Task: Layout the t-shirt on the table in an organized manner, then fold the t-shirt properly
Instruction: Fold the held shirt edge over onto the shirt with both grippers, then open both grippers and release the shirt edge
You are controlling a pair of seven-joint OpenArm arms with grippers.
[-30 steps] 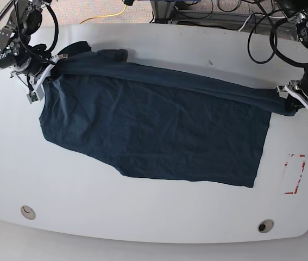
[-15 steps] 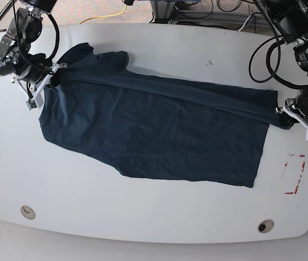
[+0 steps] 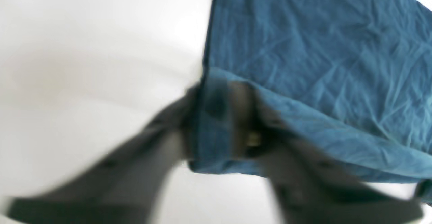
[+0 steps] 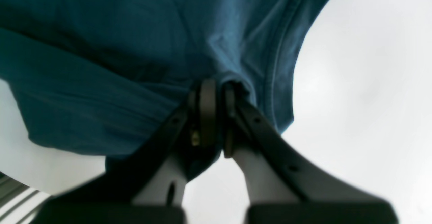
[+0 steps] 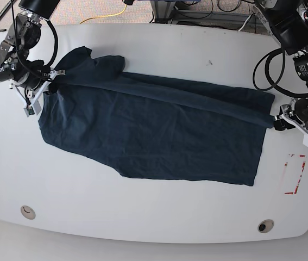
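Now the left end effector point(image 3: 219, 139) is spread around the t-shirt point(image 5: 159, 136) hem, the right end effector point(image 4: 216, 116) pinches the collar side—lower both flat onto the tabletop point(image 5: 143, 217).

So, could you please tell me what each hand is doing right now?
Left hand: open, straddling the t-shirt hem.
Right hand: shut on the t-shirt.

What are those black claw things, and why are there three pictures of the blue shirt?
They are a robot's two grippers. One camera looks down at the whole white table; each of the others rides on a wrist, close behind a claw. The dark blue t-shirt lies spread out, one long edge folded over. The right gripper pinches the shirt near its collar. The left gripper is at the hem end with cloth between its fingers; that picture is blurry, so its grip is unclear.
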